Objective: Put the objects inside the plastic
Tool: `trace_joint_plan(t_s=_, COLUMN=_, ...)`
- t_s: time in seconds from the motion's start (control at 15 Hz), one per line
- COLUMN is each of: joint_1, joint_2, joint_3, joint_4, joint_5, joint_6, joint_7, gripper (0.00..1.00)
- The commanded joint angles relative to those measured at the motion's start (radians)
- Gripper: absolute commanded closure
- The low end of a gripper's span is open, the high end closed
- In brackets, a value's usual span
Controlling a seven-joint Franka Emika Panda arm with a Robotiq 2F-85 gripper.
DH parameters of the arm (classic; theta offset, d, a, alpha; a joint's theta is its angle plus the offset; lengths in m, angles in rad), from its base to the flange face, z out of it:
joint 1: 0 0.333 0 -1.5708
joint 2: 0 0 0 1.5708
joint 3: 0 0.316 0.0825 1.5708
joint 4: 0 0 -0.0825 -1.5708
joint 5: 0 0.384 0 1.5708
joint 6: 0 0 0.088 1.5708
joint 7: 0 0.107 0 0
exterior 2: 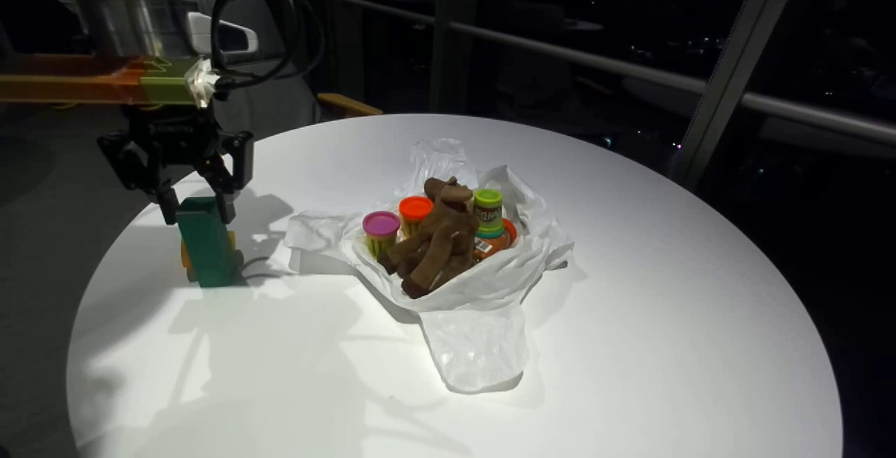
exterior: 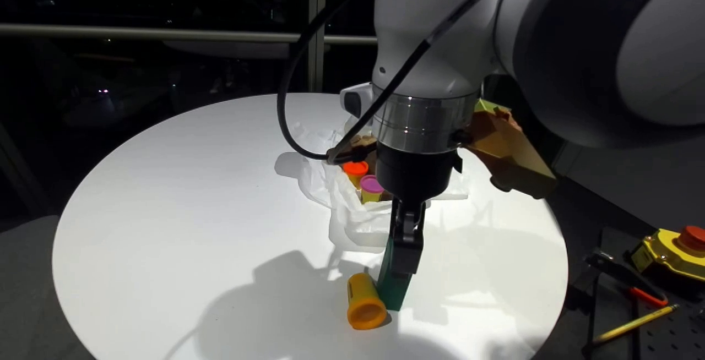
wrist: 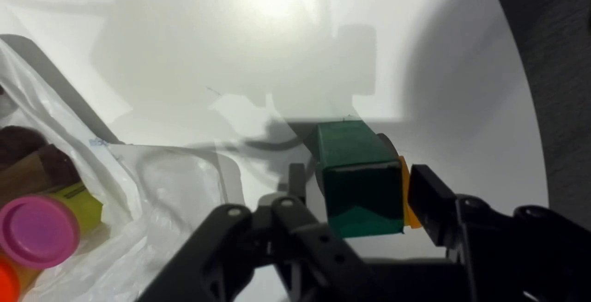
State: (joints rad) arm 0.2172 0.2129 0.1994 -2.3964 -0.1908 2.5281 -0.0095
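Note:
A green rectangular block point(exterior 2: 210, 255) stands upright on the table, its top between the fingers of my gripper point(exterior 2: 197, 214). In the wrist view a gap shows on each side of the block point(wrist: 364, 200), so the gripper is open around it. Right beside the block lies a yellow-orange piece point(exterior: 364, 302), partly hidden in the wrist view. The plastic point(exterior 2: 476, 353), a white wrinkled bag, is spread open near the table's middle. It holds a brown plush point(exterior 2: 437, 255), a magenta-lidded tub point(exterior 2: 381, 225), a red-lidded tub point(exterior 2: 416, 208), a green-lidded tub point(exterior 2: 488, 209) and an orange-red item point(exterior 2: 493, 242).
The round white table point(exterior: 182, 200) has its edge close to the block. A taped box-like piece point(exterior: 512, 148) and a looping black cable point(exterior: 285, 96) hang on the arm. Off the table are a yellow stop button box point(exterior: 674, 252) and a pencil point(exterior: 633, 327).

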Motion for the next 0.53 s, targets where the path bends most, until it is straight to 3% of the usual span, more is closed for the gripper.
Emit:
trace_joint_plan(t_s=0.0, joint_1=0.021, joint_2=0.011, joint_3=-0.014, joint_4=0.026, joint_5=-0.034, joint_6=0.005, joint_7=0.054, gripper=0.70)
trace_joint_plan(t_s=0.2, joint_1=0.029, joint_2=-0.011, joint_3=-0.014, joint_4=0.036, joint_5=-0.016, joint_6=-0.043, joint_7=0.116, gripper=0.89)
trace_joint_plan(t_s=0.47, joint_1=0.033, joint_2=-0.076, joint_3=-0.042, joint_4=0.045, joint_5=-0.050, joint_6=-0.059, joint_7=0.260, gripper=0.86)
